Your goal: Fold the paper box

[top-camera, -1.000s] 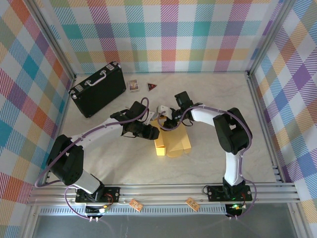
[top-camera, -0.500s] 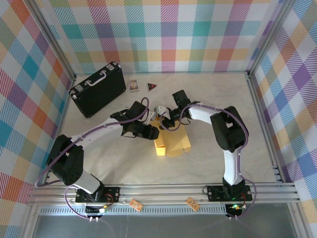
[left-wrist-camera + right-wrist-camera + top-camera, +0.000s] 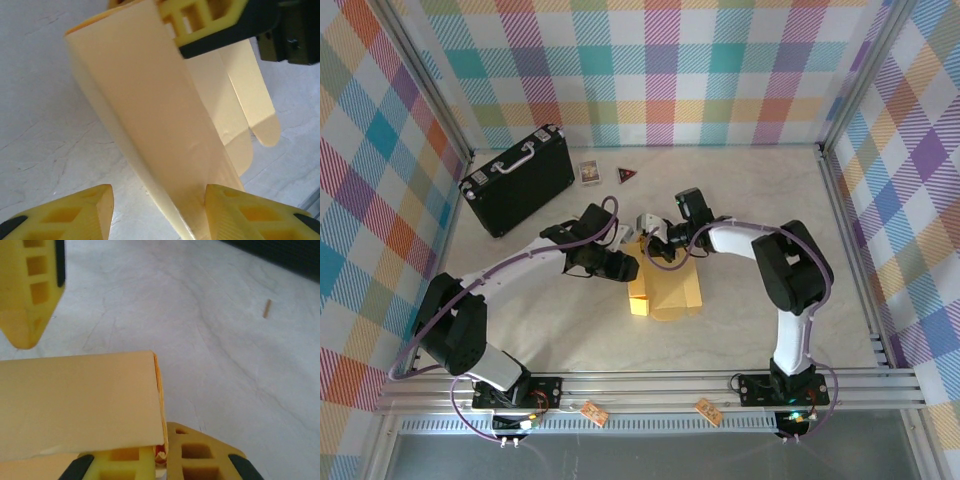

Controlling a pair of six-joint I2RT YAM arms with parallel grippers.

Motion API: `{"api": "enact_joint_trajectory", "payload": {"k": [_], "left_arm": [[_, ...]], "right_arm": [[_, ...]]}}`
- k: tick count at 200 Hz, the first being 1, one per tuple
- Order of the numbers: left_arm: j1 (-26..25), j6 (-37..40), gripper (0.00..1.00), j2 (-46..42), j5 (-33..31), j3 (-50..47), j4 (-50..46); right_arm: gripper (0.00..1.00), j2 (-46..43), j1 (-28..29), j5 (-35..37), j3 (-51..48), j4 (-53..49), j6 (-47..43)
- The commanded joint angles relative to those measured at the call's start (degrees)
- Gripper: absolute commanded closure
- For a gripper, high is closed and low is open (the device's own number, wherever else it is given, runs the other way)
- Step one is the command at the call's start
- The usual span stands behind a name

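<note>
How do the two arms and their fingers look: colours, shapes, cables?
The left arm and right arm have white tubular links and black joints, with a purple cable running along each. The fingers are yellow plastic with square cut-outs and black trim.

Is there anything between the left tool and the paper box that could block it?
Nothing visible does. The left tool is open, with one finger on each side of a raised panel of the paper box. The right tool is shut on an edge of the box.
</note>
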Motion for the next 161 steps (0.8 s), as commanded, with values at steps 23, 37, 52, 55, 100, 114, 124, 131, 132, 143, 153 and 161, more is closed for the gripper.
{"api": "enact_joint_trajectory", "payload": {"k": [23,37,52,55,100,114,124,131,132,143,153,161], "left_arm": [[2.3,-0.8,0.47,-1.0,-3.1,2.2,-3.1],[2.5,-0.6,0.45,-0.7,-3.1,3.5,-4.0],[2.6,-0.3,0.44,0.1,-3.1,4.8,-4.8],[2.6,-0.3,0.44,0.3,-3.1,5.2,-5.1],[3.4,0.3,0.44,2.5,-2.5,6.2,-4.3],[3.5,0.5,0.46,3.0,-0.8,5.5,-3.3],[3.5,0.5,0.46,3.1,0.5,4.6,-2.3],[3.5,0.4,0.46,3.2,1.1,4.0,-1.6],[3.5,0.4,0.46,3.2,1.1,3.9,-1.5],[3.5,0.2,0.47,3.5,1.1,3.2,-1.1],[3.5,0.2,0.48,3.8,1.2,2.8,-0.9],[3.5,0.4,0.49,4.0,1.1,2.6,-1.1]], "right_arm": [[1.0,-4.2,-0.5,10.6,-6.0,9.1,17.8],[1.0,-5.0,-0.5,12.5,-7.6,10.7,22.4],[1.0,-6.9,-0.3,14.6,-9.7,12.5,27.2],[1.0,-7.4,-0.3,15.0,-10.2,13.2,28.6],[1.0,-11.6,3.7,25.0,-14.4,13.5,34.3],[1.0,-11.8,4.8,26.8,-15.8,14.9,35.0],[0.97,-11.4,5.4,26.5,-17.0,16.9,35.4],[0.94,-11.0,5.8,26.3,-17.7,18.6,35.6],[0.94,-10.9,5.8,26.3,-17.8,18.8,35.6],[0.91,-10.3,6.2,26.7,-18.3,20.2,35.7],[0.85,-10.1,6.4,26.5,-18.2,20.4,35.8],[0.8,-9.9,6.5,25.9,-18.2,20.8,35.9]]}}
